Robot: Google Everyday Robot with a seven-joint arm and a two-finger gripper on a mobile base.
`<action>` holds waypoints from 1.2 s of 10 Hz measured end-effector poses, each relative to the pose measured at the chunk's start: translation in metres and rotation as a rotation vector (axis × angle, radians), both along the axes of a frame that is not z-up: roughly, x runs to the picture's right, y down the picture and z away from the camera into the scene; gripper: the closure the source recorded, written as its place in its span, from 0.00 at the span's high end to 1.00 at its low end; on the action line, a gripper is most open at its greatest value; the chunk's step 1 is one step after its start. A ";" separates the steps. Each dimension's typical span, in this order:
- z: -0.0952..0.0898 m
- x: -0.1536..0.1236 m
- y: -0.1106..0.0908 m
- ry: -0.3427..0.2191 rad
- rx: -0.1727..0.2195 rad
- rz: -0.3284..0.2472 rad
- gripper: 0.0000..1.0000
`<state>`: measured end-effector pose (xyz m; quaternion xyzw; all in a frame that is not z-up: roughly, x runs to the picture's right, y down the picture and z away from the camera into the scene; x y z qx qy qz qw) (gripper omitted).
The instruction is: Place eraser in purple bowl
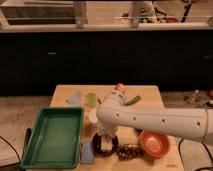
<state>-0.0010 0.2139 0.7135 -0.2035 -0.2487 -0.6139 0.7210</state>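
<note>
The purple bowl (pixel 106 148) is a small, very dark bowl at the front of the wooden table, just left of the orange-red bowl (pixel 154 143). My white arm reaches in from the right. My gripper (pixel 105 140) points down right over the purple bowl and hides part of it. A whitish block (pixel 102 145) that looks like the eraser shows at the gripper's tip, inside the bowl's rim. I cannot tell whether it is held or resting in the bowl.
A green tray (pixel 54 136) lies at the left. A dark cluster like grapes (pixel 129 151) and a blue thing (pixel 87 152) flank the bowl. Further back are a white round thing (pixel 92 116), a green cup (pixel 91 99), a light blue item (pixel 75 98) and a green pepper (pixel 132 100).
</note>
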 end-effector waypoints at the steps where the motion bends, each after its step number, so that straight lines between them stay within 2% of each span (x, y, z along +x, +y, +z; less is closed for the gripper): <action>1: 0.001 -0.002 -0.001 -0.012 -0.004 -0.002 0.24; 5: 0.003 -0.007 -0.004 -0.036 -0.014 -0.007 0.65; 7: 0.004 -0.007 -0.003 -0.040 -0.016 -0.009 0.79; 12: 0.001 -0.008 -0.001 -0.044 -0.011 -0.033 0.80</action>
